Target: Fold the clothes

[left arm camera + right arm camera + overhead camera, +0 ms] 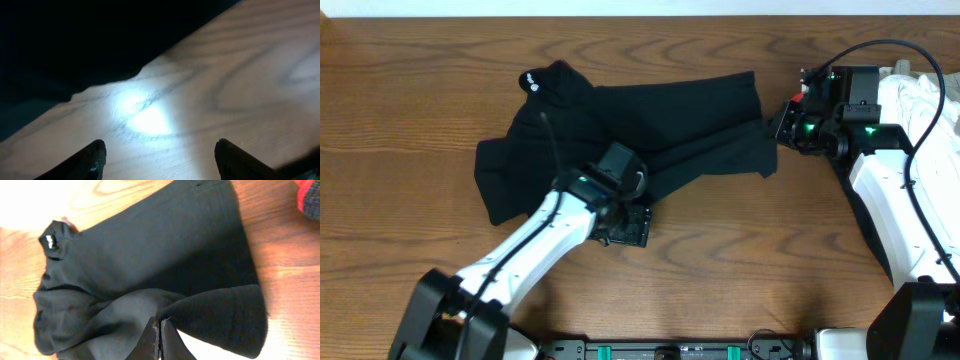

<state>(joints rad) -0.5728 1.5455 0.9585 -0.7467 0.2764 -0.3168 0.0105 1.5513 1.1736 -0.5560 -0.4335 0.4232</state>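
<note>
A black T-shirt [650, 125] lies crumpled on the wooden table [410, 90], its white neck logo [531, 80] at the far left. My right gripper [778, 128] is shut on the shirt's right edge; in the right wrist view the fabric [150, 255] bunches at the closed fingertips of the gripper [159, 322], and the logo [49, 239] shows at the left. My left gripper [625, 225] stands open just off the shirt's near edge. In the left wrist view this gripper [160, 152] has only bare wood between its fingers, and the shirt [75, 45] fills the upper left.
A white garment [920, 95] lies at the far right behind the right arm. A red-edged black piece [310, 192] shows in the right wrist view's top right corner. Bare wood [740, 260] stretches along the table's near side.
</note>
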